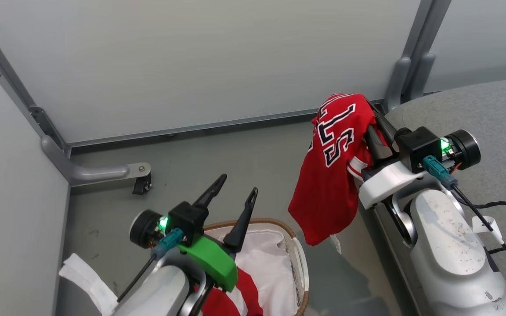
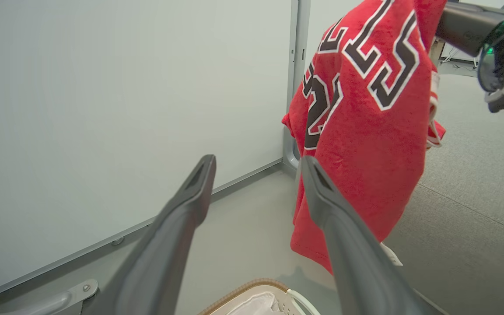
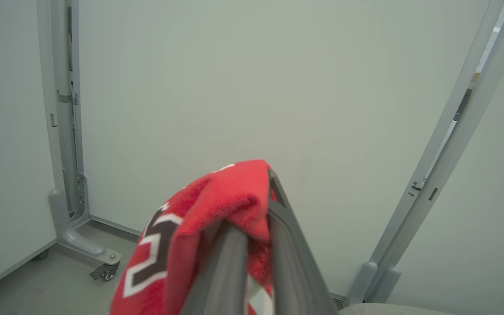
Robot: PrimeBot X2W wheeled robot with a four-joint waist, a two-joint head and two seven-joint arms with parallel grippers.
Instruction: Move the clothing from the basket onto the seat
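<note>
**Lettered garment held up beside the seat, second one in the basket**

The right tool [image 3: 251, 199] is closed on the lettered garment [image 1: 327, 184], pinching a fold of red cloth between its two dark fingers [image 3: 287, 227]. The cloth drapes over the fingertips and hangs down to the left of them. Its navy, white-edged letters face the basket side. The garment hangs free above the grey floor [image 1: 235, 149], to the right of the basket [image 1: 279, 224] and just left of the rounded edge of the seat [image 1: 490, 114]. I cannot tell whether it brushes that edge.

The left tool [image 1: 238, 183] is open and holds nothing. Its fingers are spread and point towards the far wall panel [image 1: 191, 57], above the left part of the basket. The second red garment [image 1: 244, 289] lies inside the basket on the white liner [image 1: 270, 259], partly hidden by the left arm.
</note>
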